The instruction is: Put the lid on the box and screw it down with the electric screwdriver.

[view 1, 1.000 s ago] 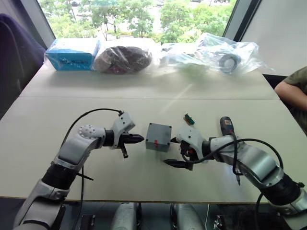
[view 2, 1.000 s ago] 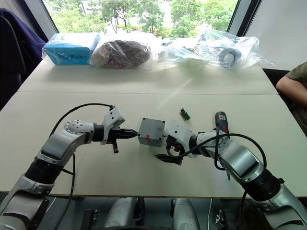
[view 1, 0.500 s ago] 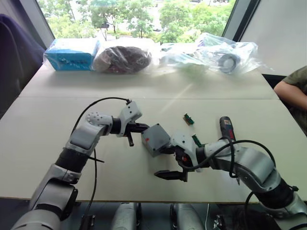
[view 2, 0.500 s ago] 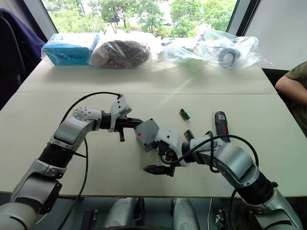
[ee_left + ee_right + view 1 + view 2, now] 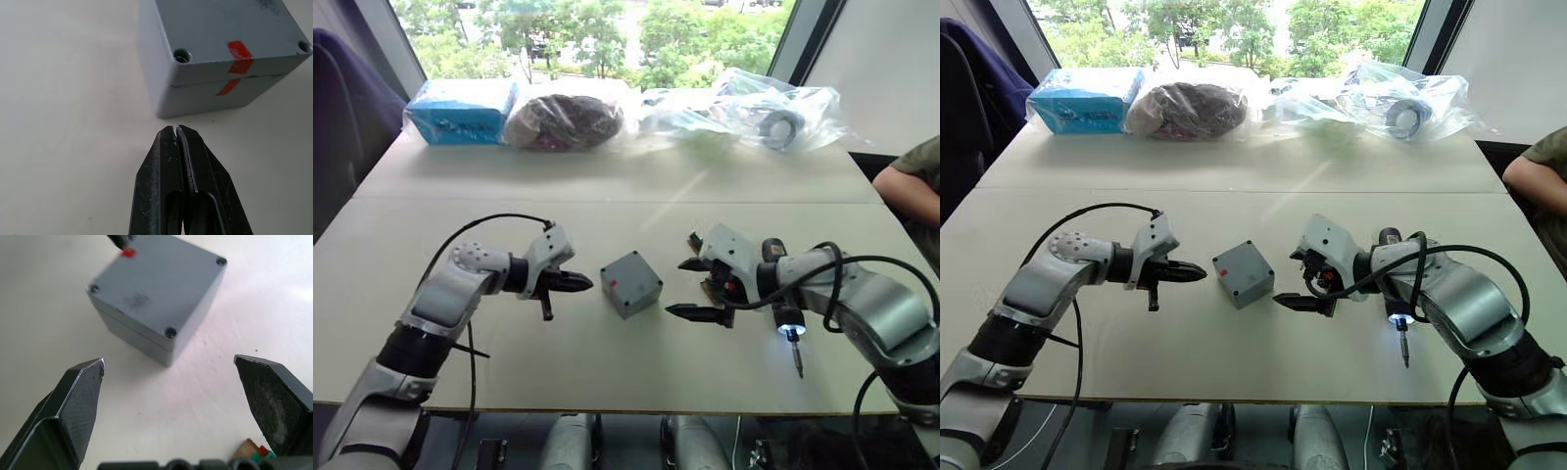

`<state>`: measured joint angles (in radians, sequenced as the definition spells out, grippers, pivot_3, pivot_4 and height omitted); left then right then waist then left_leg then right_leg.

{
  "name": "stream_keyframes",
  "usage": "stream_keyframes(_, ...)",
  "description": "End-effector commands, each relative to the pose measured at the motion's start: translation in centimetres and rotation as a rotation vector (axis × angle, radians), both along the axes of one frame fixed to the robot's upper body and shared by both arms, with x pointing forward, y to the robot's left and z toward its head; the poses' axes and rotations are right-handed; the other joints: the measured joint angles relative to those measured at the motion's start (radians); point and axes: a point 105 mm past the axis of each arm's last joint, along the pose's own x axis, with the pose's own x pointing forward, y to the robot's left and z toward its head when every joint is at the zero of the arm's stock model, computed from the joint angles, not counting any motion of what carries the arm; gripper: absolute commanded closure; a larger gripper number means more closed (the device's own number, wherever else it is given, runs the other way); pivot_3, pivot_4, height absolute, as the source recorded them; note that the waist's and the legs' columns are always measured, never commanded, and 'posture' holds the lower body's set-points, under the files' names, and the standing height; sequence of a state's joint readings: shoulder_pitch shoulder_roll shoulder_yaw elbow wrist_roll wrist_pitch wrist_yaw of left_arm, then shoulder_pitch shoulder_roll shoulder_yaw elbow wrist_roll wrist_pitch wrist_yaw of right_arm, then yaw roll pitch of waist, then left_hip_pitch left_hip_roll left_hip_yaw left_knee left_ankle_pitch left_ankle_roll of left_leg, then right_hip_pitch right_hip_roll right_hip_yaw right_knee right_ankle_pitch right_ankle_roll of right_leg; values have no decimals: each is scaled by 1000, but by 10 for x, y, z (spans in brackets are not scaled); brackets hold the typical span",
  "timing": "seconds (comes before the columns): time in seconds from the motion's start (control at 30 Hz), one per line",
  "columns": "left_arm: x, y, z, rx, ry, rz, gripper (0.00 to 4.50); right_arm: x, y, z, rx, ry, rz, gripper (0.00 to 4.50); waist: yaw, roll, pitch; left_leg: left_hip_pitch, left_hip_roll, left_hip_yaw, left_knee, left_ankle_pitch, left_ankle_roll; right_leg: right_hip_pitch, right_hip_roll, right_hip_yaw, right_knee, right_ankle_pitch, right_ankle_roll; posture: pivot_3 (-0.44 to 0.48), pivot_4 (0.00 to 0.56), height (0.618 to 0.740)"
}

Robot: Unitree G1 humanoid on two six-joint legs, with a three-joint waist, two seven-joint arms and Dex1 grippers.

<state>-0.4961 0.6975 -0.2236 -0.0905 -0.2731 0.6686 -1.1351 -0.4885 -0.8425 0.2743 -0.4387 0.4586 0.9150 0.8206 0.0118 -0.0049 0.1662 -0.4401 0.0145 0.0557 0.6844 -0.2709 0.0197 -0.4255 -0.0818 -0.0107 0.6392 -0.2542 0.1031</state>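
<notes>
The lid [image 5: 220, 24] sits on the box [image 5: 220, 95] on the bench [image 5: 607, 362]. Left gripper [image 5: 578, 284] jaws clenched empty; right gripper [image 5: 690, 289] jaws released.

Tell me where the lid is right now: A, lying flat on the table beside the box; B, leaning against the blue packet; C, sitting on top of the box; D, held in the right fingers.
C: the lid sits closed on the box, with only a seam between them.

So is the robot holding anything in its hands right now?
No, nothing. The left hand is shut on nothing beside the box. The right hand is open, clear of the box on its other side.
</notes>
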Motion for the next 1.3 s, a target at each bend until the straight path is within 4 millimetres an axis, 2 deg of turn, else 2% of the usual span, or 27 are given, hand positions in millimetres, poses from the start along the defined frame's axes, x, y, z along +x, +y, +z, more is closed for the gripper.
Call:
stream_keyframes(0.03, -5, -9, 3, -10, -12, -27, 4500, 6, 12, -4, -1, -45, 37, 30, -1, 0, 0, 0, 0, 0, 0, 0, 0, 0, 0, 0, 0, 0, 0, 0, 150, 740)
stream_keyframes(0.17, -3, -10, 1, -20, -19, -1, 4500, 2, 26, -15, 7, -29, 88, 30, 0, 0, 0, 0, 0, 0, 0, 0, 0, -1, 0, 0, 1, 0, 0, 0, 150, 740)
stream_keyframes(0.53, -3, -16, -8, -55, 0, 11, 4500, -30, 38, -19, 54, 72, 192, 30, -1, 0, 0, 0, 0, 0, 0, 0, 0, -1, 0, 0, 2, 0, 0, 0, 150, 740)
stream_keyframes(1.3, -2, -22, -12, -62, -19, -1, 4500, -37, 42, -21, 68, 96, 176, 30, 0, 0, 0, 1, 0, 0, 0, 0, -1, 0, 0, 0, 3, 0, 0, 0, 150, 740)
